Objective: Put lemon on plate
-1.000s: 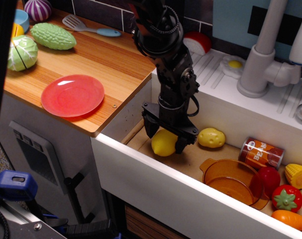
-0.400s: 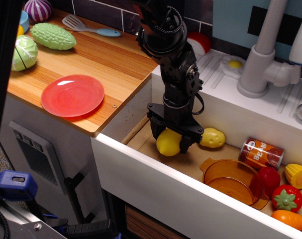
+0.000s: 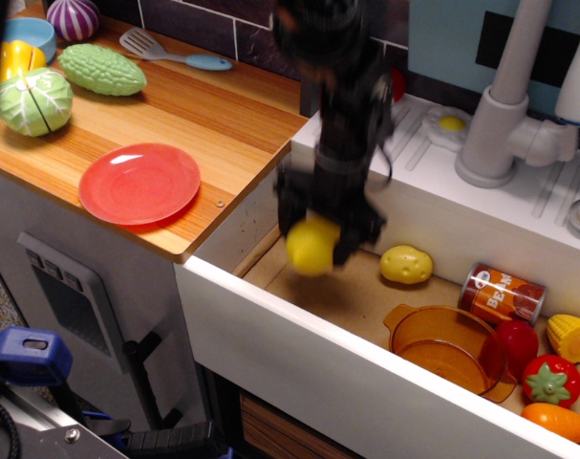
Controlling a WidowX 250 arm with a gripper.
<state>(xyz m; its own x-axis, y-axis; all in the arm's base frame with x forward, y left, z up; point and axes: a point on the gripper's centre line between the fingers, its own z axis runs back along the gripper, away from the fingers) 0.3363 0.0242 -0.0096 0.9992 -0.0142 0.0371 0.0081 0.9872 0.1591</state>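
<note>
Black robot gripper point(image 3: 315, 229) blurred, fingers clamped on smooth bright-yellow plastic lemon point(image 3: 311, 245), held in air above left end of white sink basin point(image 3: 299, 335), clear of basin floor. Round glossy red-pink plastic plate point(image 3: 139, 183) lies on wooden counter point(image 3: 213, 115), left of lemon, well apart. Bumpy dull-yellow potato point(image 3: 406, 264) on basin floor, right of lemon. Orange transparent pot point(image 3: 447, 346) nearer, right; tin can point(image 3: 503, 294) on its side beyond.

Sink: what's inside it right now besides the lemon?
In the sink: potato, can, orange pot, tomato, corn, carrot. The gripper holds the lemon above the floor. The near wall doesn't hide the floor below it.
</note>
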